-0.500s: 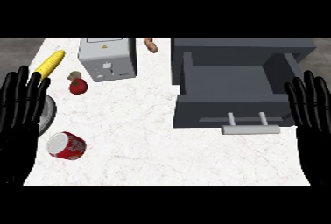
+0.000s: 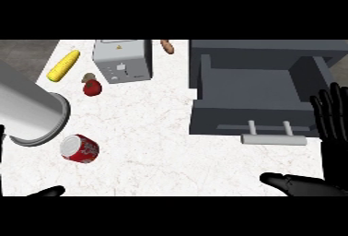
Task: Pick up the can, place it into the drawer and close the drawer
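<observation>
red can (image 2: 79,149) lies alone beside one open drawer (image 2: 255,90).

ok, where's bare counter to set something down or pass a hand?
Free: the wide patch between the can and the open drawer, and the strip below the drawer handle. Crowded: top left, around the toaster, corn and apple.
</observation>
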Tool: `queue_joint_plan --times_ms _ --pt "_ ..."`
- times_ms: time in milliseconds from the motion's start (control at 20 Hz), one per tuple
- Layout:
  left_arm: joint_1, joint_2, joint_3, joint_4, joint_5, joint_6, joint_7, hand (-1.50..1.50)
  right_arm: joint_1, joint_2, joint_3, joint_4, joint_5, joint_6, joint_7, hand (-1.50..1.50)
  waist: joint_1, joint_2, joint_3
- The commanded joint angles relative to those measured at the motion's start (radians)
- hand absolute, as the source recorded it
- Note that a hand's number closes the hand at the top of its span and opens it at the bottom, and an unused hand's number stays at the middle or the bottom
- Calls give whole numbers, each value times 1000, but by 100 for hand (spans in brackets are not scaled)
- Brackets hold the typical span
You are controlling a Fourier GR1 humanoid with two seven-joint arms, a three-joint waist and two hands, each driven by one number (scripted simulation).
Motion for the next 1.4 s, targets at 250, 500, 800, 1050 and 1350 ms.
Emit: queue_joint_plan --times_ms 250,500,800,1050,1350 --pt "82 -22 77 -133 -3 85 251 -150 59 -17 -60 36 -57 37 33 -150 -22 1 4" --pt "94 -36 60 -111 -3 53 192 -150 -15 -18 -88 85 -40 16 42 -150 -21 1 3" --pt "-2 -33 75 70 -12 63 144 -150 37 -16 -81 15 -33 25 78 -150 -25 2 3" --pt "86 -37 -4 95 -1 112 60 -150 47 -8 -103 58 -63 61 9 -150 -21 1 3" --pt "56 -37 -106 256 -44 218 -30 -150 42 -56 -169 32 -99 95 26 -150 -23 1 3"
